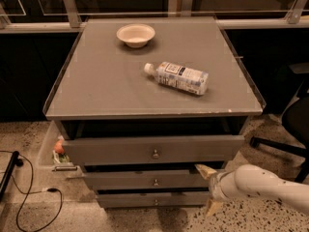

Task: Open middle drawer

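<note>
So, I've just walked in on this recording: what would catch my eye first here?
Probably the white arm at the lower right, its claw open beside the right end of the middle drawer. Next, the plastic bottle lying on its side on the grey cabinet top, with a pale bowl standing behind it near the back edge.

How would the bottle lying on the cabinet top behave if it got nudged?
The bottle lies on its side, so it would probably roll rather than tip. It looks plastic, so it is likely light and slightly squashy. The gripper sits low by the right end of the middle drawer.
</note>
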Robot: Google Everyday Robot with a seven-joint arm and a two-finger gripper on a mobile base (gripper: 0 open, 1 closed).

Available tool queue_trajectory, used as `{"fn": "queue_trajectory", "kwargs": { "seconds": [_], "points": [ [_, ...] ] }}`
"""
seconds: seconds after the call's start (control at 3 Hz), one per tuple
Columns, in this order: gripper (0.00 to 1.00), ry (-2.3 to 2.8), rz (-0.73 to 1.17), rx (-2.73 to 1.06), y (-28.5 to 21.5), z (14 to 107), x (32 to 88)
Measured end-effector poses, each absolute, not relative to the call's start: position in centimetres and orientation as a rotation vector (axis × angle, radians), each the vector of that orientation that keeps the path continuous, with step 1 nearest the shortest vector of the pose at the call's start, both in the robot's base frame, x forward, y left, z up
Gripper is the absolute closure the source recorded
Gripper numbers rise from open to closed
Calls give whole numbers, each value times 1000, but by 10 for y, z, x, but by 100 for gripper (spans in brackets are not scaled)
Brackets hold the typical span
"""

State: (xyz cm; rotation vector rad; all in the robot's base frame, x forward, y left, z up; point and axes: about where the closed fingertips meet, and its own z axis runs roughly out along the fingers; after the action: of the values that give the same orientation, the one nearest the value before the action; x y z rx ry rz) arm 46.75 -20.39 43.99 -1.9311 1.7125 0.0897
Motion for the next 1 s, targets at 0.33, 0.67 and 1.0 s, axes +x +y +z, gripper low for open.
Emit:
{"fn": "queue_trajectory", "kwargs": {
  "seconds": [0.33,0.67,1.0],
  "points": [
    [0,1688,34,-1923,-205,433,488],
    [0,1672,31,-1911,-202,422,506],
    [0,1659,50,-1901,-196,411,516]
  ]
}}
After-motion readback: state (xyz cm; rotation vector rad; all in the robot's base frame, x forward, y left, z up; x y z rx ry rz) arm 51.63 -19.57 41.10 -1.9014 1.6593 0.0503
